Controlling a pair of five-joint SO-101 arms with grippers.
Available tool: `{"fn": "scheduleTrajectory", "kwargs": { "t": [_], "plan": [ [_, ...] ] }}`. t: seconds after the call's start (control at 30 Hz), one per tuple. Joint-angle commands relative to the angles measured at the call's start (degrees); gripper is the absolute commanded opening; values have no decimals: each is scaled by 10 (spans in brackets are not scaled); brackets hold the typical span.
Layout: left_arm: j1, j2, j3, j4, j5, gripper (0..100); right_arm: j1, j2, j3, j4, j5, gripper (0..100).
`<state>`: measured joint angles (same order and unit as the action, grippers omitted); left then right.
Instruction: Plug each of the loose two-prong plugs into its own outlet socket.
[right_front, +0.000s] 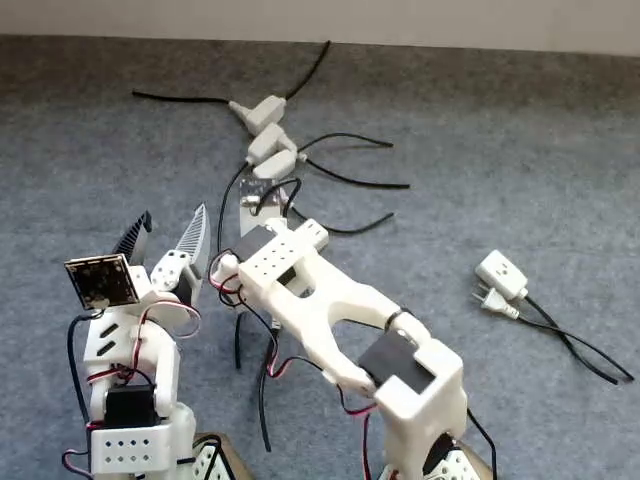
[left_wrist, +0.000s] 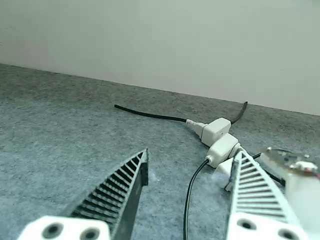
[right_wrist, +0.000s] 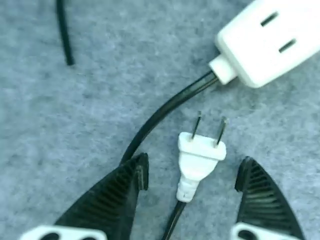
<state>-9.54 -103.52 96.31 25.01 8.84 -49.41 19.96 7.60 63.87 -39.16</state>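
Two flat metal prongs on a white moulded plug (right_wrist: 200, 150) with black cord (right_wrist: 160, 117); it lies on the grey felt surface (right_front: 480, 150), midway toward the far edge, between the spread jaws of right gripper (right_wrist: 194, 161); boxy white outlet socket (right_wrist: 267, 40) just ahead, not touching; left gripper (left_wrist: 191, 154) released, ribbed fingers (left_wrist: 120, 192) apart; second plug (right_front: 495, 301) near right edge.

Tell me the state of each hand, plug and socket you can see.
Left hand: open, empty.
Right hand: open, fingers either side of the plug, not gripping.
Plug: loose on the carpet, prongs toward the socket.
Socket: both slots empty.
Far plug: seems seated in the far socket.
Side plug: loose beside the side socket.
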Motion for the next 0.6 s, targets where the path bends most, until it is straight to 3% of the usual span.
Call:
{"fn": "scheduleTrajectory", "kwargs": {
  "t": [0.0, 0.1, 0.27, 0.57],
  "plan": [
    [-4, -7, 7, -2, 4, 274, 7, 35, -43, -1, -7, 277],
    [-4, -7, 7, -2, 4, 274, 8, 59, -85, 29, -42, 261],
    [-4, -7, 7, -2, 4, 274, 23, 76, -115, 52, -59, 108],
    [5, -7, 7, -2, 4, 274, 24, 80, -117, 57, -59, 104]
  ]
}}
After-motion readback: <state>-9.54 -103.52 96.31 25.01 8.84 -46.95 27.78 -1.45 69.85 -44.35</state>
